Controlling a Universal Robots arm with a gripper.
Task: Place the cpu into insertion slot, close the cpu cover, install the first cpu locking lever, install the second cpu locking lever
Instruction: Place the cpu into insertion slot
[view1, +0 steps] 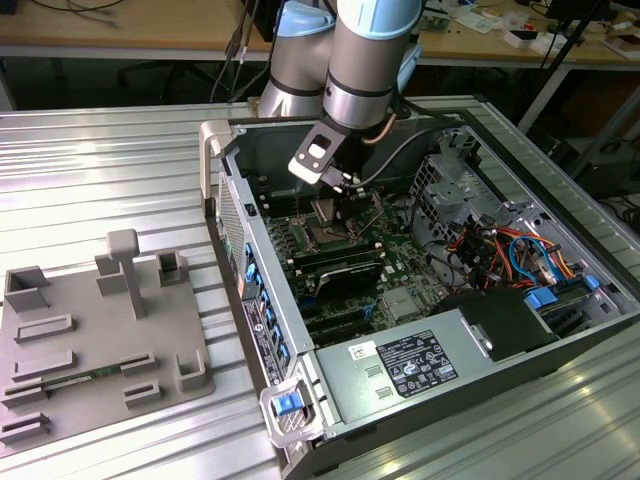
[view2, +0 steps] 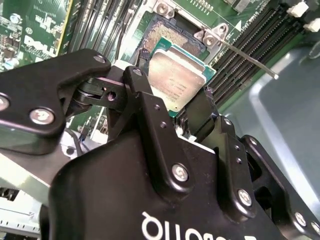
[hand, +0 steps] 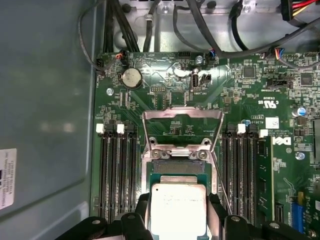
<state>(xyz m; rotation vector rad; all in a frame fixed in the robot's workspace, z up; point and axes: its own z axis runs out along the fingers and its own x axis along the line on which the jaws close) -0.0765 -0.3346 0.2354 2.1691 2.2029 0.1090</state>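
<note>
Just above the socket (view2: 167, 35), the claw (view2: 172, 95) grips the chip (view2: 177, 80) (cover (hand: 182, 114) raised); a tilted or offset lowering could bend socket pins.

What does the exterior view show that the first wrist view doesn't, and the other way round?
Exterior view: the arm, the whole case and a grey tray beside it. First wrist view: the cpu held in the gripper, and a coin battery. Both: the green board and the slot.
</note>
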